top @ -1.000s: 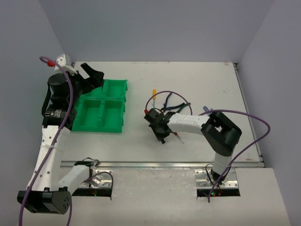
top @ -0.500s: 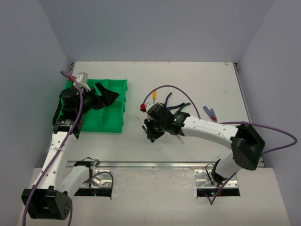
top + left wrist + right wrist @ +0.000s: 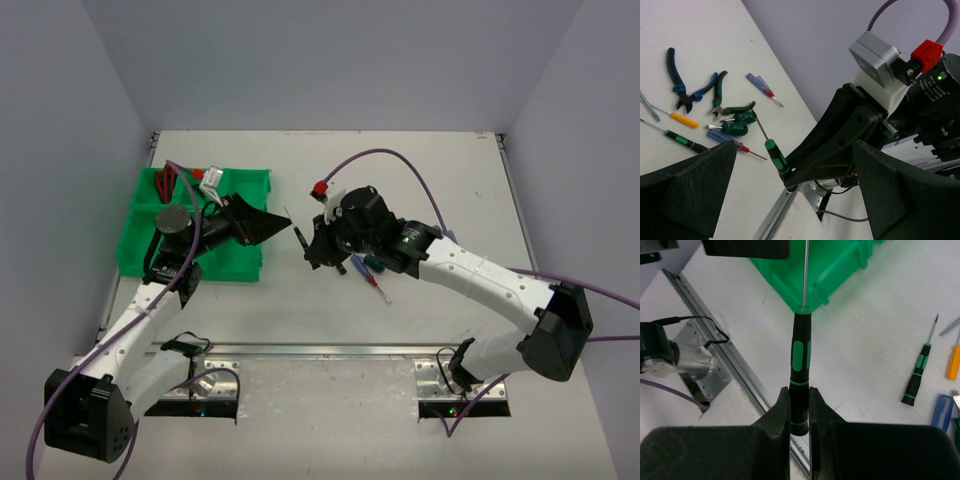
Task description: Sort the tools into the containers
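Note:
My right gripper (image 3: 306, 246) (image 3: 800, 402) is shut on the butt of a black-and-green screwdriver (image 3: 801, 357) (image 3: 775, 156). It holds the tool off the table, thin shaft pointing at the green compartment bin (image 3: 190, 262) (image 3: 840, 265). My left gripper (image 3: 274, 222) (image 3: 795, 200) is wide open and empty. It hovers at the bin's right edge, facing the screwdriver's tip and a short gap from it. A red-handled tool (image 3: 166, 184) lies in the bin's back left compartment. More tools lie loose on the table: blue pliers (image 3: 676, 80), green cutters (image 3: 720, 92), a yellow screwdriver (image 3: 682, 120).
A second black-and-green screwdriver (image 3: 916, 376) and a blue-handled one with a red collar (image 3: 725, 139) lie in the tool pile, partly hidden under my right arm in the top view. A metal rail (image 3: 330, 350) runs along the near edge. Purple cables loop over both arms.
My right arm has lifted the screwdriver off the pile and carried it left towards the bin. My left arm has swung from over the bin's back to its right edge, facing the right gripper.

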Controlling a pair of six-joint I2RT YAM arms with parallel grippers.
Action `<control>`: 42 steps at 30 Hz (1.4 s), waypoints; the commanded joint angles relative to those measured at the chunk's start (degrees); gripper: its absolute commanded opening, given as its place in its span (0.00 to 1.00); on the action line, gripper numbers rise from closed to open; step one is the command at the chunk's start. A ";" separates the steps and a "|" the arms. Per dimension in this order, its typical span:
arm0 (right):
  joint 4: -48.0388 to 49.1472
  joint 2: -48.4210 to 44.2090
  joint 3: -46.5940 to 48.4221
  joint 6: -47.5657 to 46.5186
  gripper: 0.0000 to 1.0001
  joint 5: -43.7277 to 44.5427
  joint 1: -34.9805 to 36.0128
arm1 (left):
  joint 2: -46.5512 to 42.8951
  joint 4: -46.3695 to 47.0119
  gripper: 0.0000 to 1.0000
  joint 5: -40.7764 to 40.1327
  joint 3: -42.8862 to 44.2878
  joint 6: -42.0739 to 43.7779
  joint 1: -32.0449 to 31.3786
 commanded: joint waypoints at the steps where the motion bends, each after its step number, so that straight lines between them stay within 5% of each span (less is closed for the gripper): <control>1: 6.98 -3.06 1.73 -1.22 0.00 -5.87 -0.39 | 1.30 9.50 0.97 -0.12 -0.12 -2.95 -0.98; 5: 11.00 -4.40 0.20 -0.57 0.00 -8.55 -0.39 | 3.68 10.12 0.76 -1.12 0.34 -3.33 -1.96; 12: 13.32 -3.36 1.18 0.03 0.00 -9.32 -0.39 | 6.80 15.57 0.00 -0.48 1.10 -5.79 -5.77; 17: 13.87 -2.11 2.14 0.58 0.05 -6.95 -1.38 | 6.74 8.01 0.00 -3.52 5.12 -0.06 -9.86; 18: 13.86 -2.55 1.74 0.81 0.19 -5.78 -1.76 | 6.01 1.95 0.00 -7.93 6.31 2.42 -9.82; 19: 13.78 -3.36 1.34 1.24 0.54 -4.16 -2.06 | 5.58 -7.16 0.00 -15.30 7.67 6.27 -9.82; 20: 13.68 -4.07 -0.12 1.42 0.76 -2.73 -2.41 | 5.85 -12.68 0.00 -20.30 9.78 8.41 -9.82; 21: 12.85 -5.45 -1.02 1.35 0.94 0.31 -2.76 | 6.75 -21.81 0.00 -29.63 13.59 11.59 -9.68; 22: 11.16 -6.23 -1.49 1.00 0.99 2.36 -3.04 | 7.45 -26.29 0.00 -39.91 16.93 13.10 -9.36; 25: 5.99 -8.71 -2.64 0.21 0.99 11.52 -4.13 | 11.16 -35.61 0.00 -58.53 22.26 16.33 -6.69; 27: 2.67 -9.68 -3.71 -0.47 0.99 14.36 -4.89 | 14.72 -37.11 0.00 -62.92 25.38 16.92 -2.02; 31: 1.33 -11.32 -7.83 -0.93 0.99 14.86 -6.30 | 27.58 -39.46 0.00 -64.74 34.98 16.51 8.62; 34: 1.30 -11.89 -10.03 -1.16 0.99 13.80 -6.54 | 34.97 -40.18 0.00 -70.54 42.35 17.05 11.57; 42: 1.62 -12.84 -13.89 -2.27 0.99 10.95 -6.83 | 52.62 -36.87 0.00 -69.22 57.19 23.06 15.40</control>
